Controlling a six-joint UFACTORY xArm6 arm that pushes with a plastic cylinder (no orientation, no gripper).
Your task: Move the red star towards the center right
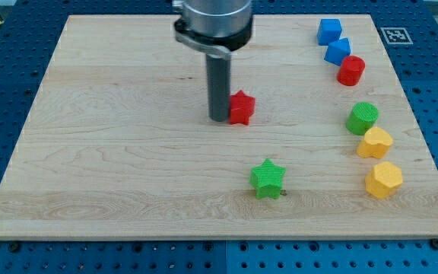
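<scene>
The red star (242, 107) lies near the middle of the wooden board (112, 152), slightly toward the view's top. My tip (219, 119) stands right against the star's left side, touching it or nearly so. The rod rises straight up to the arm's grey collar at the view's top.
A green star (268, 179) lies below the red star. Along the view's right stand two blue blocks (329, 31) (338, 51), a red cylinder (350, 71), a green cylinder (363, 118) and two yellow blocks (375, 142) (384, 180). A marker tag (392, 35) sits at the top right.
</scene>
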